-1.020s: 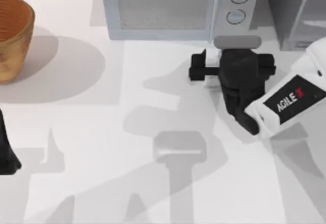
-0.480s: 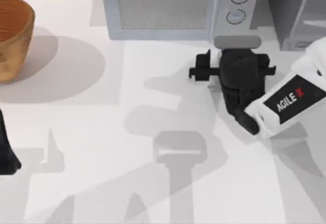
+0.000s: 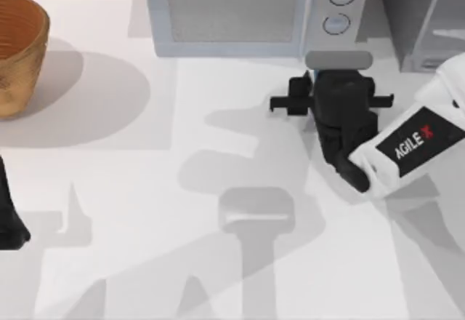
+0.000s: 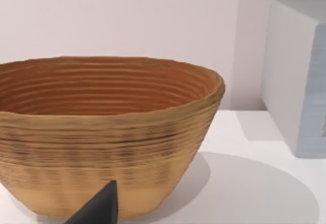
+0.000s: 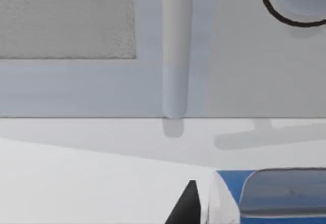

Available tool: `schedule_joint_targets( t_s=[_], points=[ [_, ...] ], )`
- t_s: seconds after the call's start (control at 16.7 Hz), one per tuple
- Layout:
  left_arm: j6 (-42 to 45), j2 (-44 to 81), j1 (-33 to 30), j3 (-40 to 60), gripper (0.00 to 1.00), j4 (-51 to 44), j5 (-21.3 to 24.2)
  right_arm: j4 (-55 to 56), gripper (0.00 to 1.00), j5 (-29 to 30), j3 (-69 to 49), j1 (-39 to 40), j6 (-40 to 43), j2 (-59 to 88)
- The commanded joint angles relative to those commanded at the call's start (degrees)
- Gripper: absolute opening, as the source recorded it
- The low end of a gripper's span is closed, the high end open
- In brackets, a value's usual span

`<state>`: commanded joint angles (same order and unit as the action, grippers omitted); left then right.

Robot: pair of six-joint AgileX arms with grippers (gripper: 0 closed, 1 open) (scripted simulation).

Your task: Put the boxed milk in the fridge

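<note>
The boxed milk (image 5: 229, 186) shows its blue top and a strip of white side in the right wrist view, standing on the table just in front of the microwave's knob panel. In the top view it is hidden under my right gripper (image 3: 338, 102), which hangs over it near the microwave's right end. The jaws straddle the carton and are still open. One dark fingertip (image 5: 187, 206) sits a thin gap from the carton's white side. The fridge (image 3: 429, 14), dark grey with pale edges, stands at the back right. My left gripper (image 3: 9, 222) is parked at the table's left edge.
The light grey microwave (image 3: 240, 11) with two round knobs stands at the back centre, close behind the carton, its door and handle (image 5: 175, 56) near the gripper. A woven basket (image 3: 18, 51) stands at the back left, just ahead of the left gripper (image 4: 107, 132).
The right gripper's fingers have drawn inward around the carton, the left-hand finger sliding to the right. The arm itself has barely shifted and the left arm is still.
</note>
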<state>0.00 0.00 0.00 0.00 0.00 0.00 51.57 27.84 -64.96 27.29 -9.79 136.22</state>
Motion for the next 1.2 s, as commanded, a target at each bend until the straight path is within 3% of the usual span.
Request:
schedule_joint_targets(
  t_s=[0.72,1.2],
  points=[
    [0.00,0.00,0.00,0.00,1.00,0.00,0.00,-1.12,0.00,-0.95,-0.58,1.89,2.05,-1.25],
    [0.00,0.00,0.00,0.00,1.00,0.00,0.00,-23.02,0.00,-1.01,-5.43,3.10,5.36,-17.52]
  ],
)
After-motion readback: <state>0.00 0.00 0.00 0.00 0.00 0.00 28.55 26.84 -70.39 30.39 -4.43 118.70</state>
